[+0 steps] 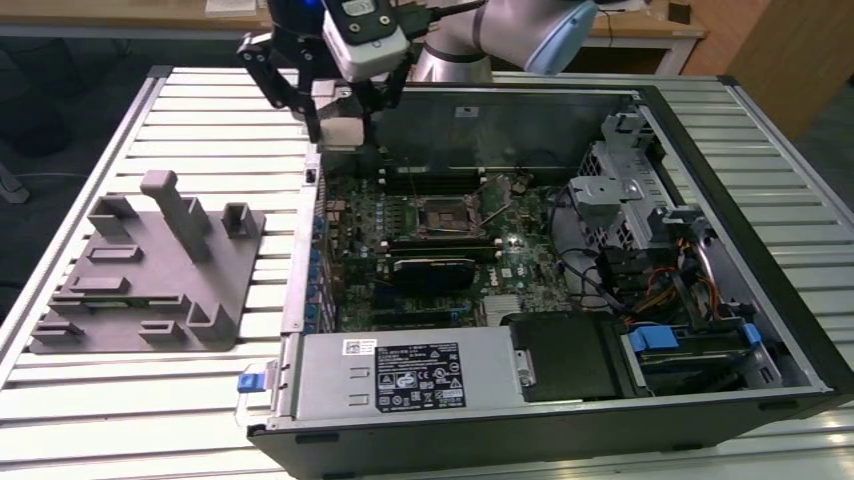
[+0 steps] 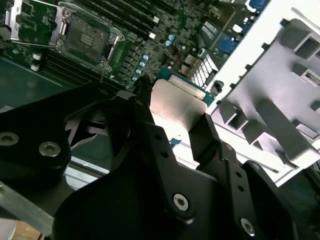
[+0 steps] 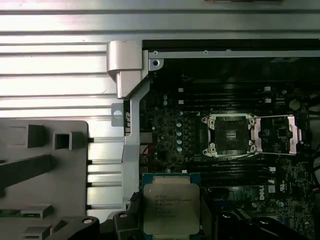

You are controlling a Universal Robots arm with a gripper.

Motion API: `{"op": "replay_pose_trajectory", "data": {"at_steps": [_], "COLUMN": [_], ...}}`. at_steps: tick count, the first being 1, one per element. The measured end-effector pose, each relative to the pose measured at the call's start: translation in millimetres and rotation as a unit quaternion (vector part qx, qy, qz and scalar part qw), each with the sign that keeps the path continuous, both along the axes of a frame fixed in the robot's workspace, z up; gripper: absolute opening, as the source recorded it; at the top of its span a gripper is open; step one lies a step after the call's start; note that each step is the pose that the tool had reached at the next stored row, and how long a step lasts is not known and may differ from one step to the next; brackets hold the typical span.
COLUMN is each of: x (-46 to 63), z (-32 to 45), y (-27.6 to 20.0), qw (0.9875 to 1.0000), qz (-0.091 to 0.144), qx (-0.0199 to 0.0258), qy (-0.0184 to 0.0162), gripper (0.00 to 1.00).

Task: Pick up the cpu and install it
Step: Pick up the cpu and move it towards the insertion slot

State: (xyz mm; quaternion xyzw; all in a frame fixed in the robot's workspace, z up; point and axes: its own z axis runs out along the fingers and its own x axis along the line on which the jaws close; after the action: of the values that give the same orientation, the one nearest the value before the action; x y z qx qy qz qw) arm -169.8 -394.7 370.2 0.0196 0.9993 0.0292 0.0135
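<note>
Around the bare socket (image 3: 231,135) the tower case (image 1: 534,105) lies open on its side, giving me reach from above. Well clear of the socket, outside the case, sits the grey fixture (image 1: 147,290). My gripper (image 2: 172,112) hangs short of the socket, clamped on the cpu (image 3: 171,206) by its edges, probably so its contacts stay untouched.

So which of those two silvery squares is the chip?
The cpu is the solid plate clamped in the gripper; the other, the socket, is an open frame fixed on the motherboard.
</note>
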Motion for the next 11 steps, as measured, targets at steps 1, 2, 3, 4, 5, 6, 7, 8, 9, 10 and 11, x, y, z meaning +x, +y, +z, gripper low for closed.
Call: {"op": "replay_pose_trajectory", "data": {"at_steps": [1,2,3,4,5,6,7,8,9,10,11], "x": [3.4,6.7,10.0,12.8,15.7,18.5,21.3,24.2,27.3,30.2,33.1], "z": [-1.0,-2.2,-3.7,-5.1,-6.5,-7.9,-9.4,-10.8,-12.4,-13.9,-15.2], "y": [0.0,0.0,0.0,0.0,0.0,0.0,0.0,0.0,0.1,0.0,0.0], "qw": [1.0,1.0,1.0,1.0,1.0,1.0,1.0,1.0,1.0,1.0,1.0], "qz": [0.0,0.0,0.0,0.0,0.0,0.0,0.0,0.0,0.0,0.0,0.0], "qx": [0.0,0.0,0.0,0.0,0.0,0.0,0.0,0.0,0.0,0.0,0.0], "qy": [0.0,0.0,0.0,0.0,0.0,0.0,0.0,0.0,0.0,0.0,0.0], "gripper": [0.54,0.54,0.54,0.54,0.54,0.54,0.54,0.54,0.54,0.54,0.54]}}
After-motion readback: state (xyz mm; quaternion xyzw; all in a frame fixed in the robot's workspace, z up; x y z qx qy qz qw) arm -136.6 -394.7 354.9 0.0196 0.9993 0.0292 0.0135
